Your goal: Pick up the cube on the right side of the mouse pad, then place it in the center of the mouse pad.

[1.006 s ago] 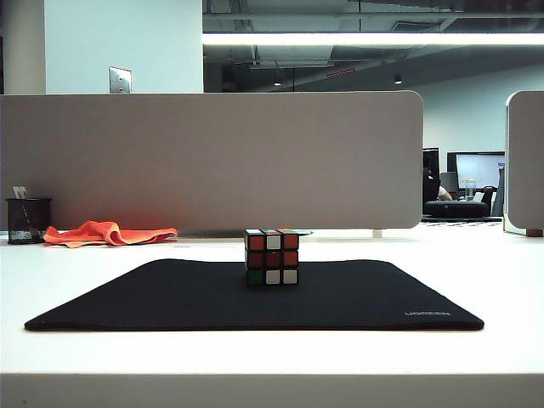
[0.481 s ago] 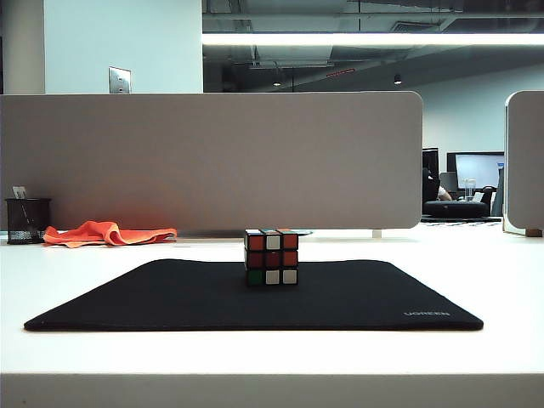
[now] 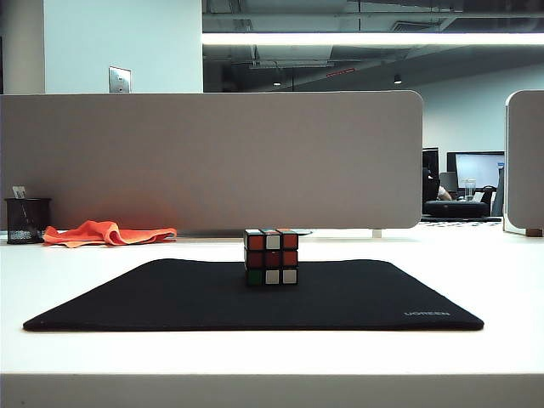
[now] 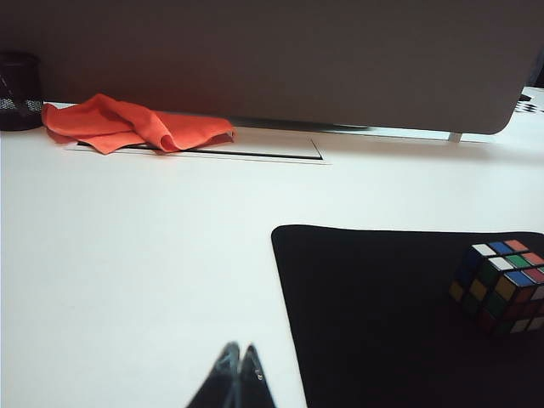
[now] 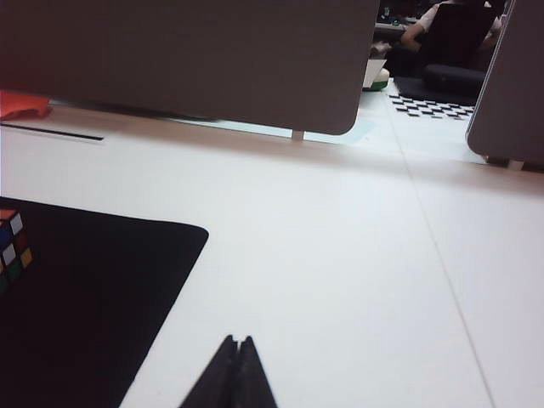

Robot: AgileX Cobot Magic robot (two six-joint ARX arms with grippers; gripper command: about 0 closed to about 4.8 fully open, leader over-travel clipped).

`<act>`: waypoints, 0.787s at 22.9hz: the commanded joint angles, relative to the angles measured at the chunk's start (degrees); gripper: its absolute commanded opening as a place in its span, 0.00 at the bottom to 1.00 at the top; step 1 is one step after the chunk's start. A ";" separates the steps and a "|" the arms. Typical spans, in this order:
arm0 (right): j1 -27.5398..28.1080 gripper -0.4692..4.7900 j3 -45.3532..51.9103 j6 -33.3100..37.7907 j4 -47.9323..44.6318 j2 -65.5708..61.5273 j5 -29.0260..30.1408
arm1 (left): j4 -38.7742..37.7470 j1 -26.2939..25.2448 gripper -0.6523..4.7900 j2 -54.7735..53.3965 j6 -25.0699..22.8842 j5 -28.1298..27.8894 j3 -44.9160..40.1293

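The cube [image 3: 272,257] rests on the black mouse pad [image 3: 170,297], near the pad's middle toward its back edge in the exterior view. The left wrist view has the cube [image 4: 501,287] on the mouse pad [image 4: 382,314]; my left gripper [image 4: 239,349] is shut and empty over white table beside the pad's edge. In the right wrist view only a sliver of the cube [image 5: 12,248] shows at the frame's edge on the mouse pad [image 5: 85,297]. My right gripper [image 5: 237,341] is shut and empty over bare table off the pad's other side. Neither gripper appears in the exterior view.
An orange cloth [image 3: 106,233] and a black mesh pen cup [image 3: 27,220] lie at the back left. A grey partition [image 3: 212,161] runs along the back of the white table [image 3: 510,280]. A second partition [image 5: 510,85] stands at the far right.
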State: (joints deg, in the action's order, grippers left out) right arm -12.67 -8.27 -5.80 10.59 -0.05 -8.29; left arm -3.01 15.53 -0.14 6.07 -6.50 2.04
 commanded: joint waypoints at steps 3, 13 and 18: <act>-0.04 0.09 -0.24 0.28 2.08 0.11 0.70 | 0.04 -0.09 0.11 -0.02 -0.02 0.11 0.09; 0.00 0.09 -0.24 1.29 3.17 0.11 0.72 | 0.04 -0.09 0.11 -0.02 -0.02 0.11 0.09; 0.00 0.09 -0.24 1.29 3.17 0.11 0.72 | 0.04 -0.09 0.11 -0.02 -0.02 0.11 0.09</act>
State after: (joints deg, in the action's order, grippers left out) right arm -12.67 -8.27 -4.75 14.57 -0.05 -7.68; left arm -3.66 15.53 -0.14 6.07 -6.50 2.04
